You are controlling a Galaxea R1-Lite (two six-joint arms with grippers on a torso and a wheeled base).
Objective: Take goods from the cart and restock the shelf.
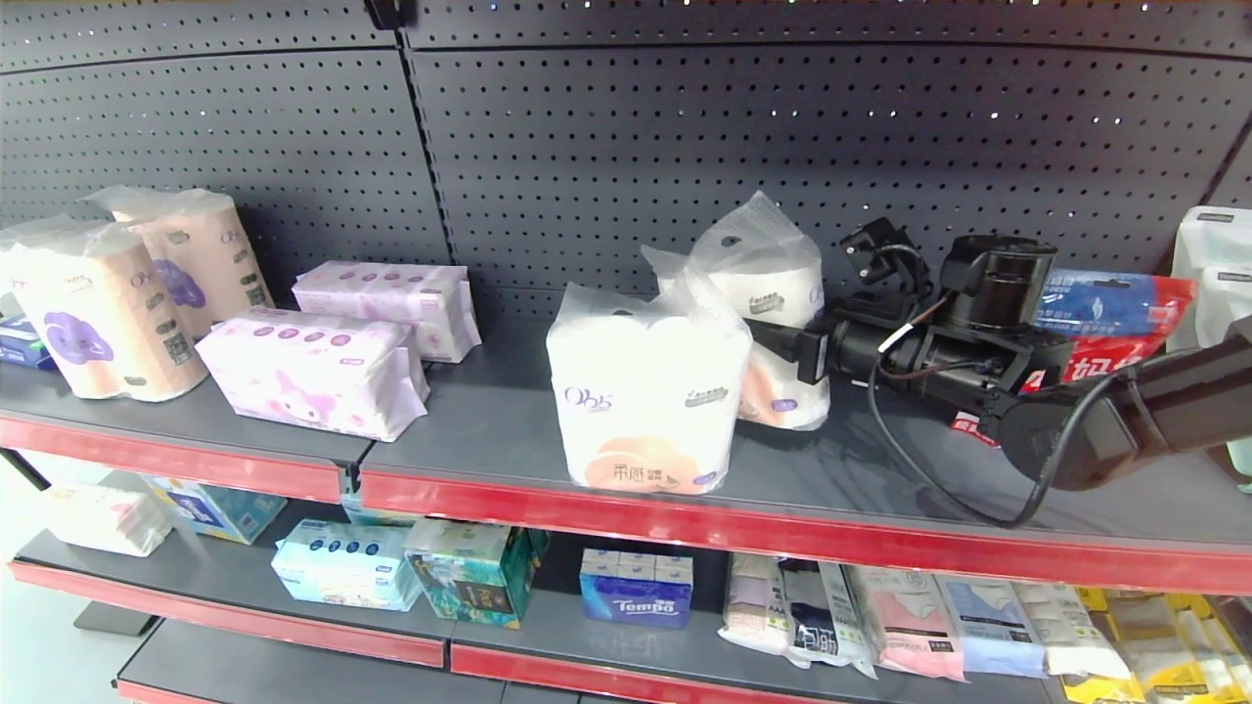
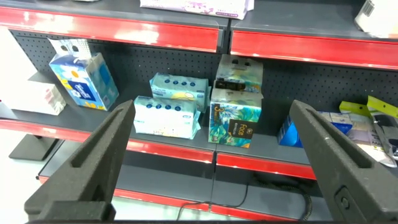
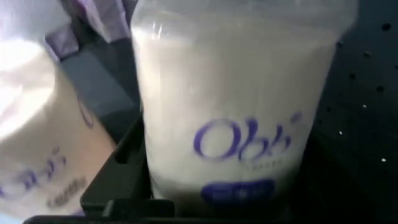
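Right hand: you are clamping your right hand (image 1: 775, 342) on the rear roll pack (image 1: 773, 279), with the arm lying at 3 o'clock of it.
Rear roll pack: it is held over the top shelf (image 1: 489, 430), at 1 o'clock of the front roll pack (image 1: 641, 391), just behind it.
Left hand: you are holding your left hand (image 2: 211, 112) with its fingers wide apart, facing the lower shelves (image 2: 155, 152).

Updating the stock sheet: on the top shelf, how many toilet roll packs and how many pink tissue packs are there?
Toilet roll packs: 4 (one in the right gripper)
Pink tissue packs: 2
Total: 6
White packages at the far right: kind unclear, not counted.
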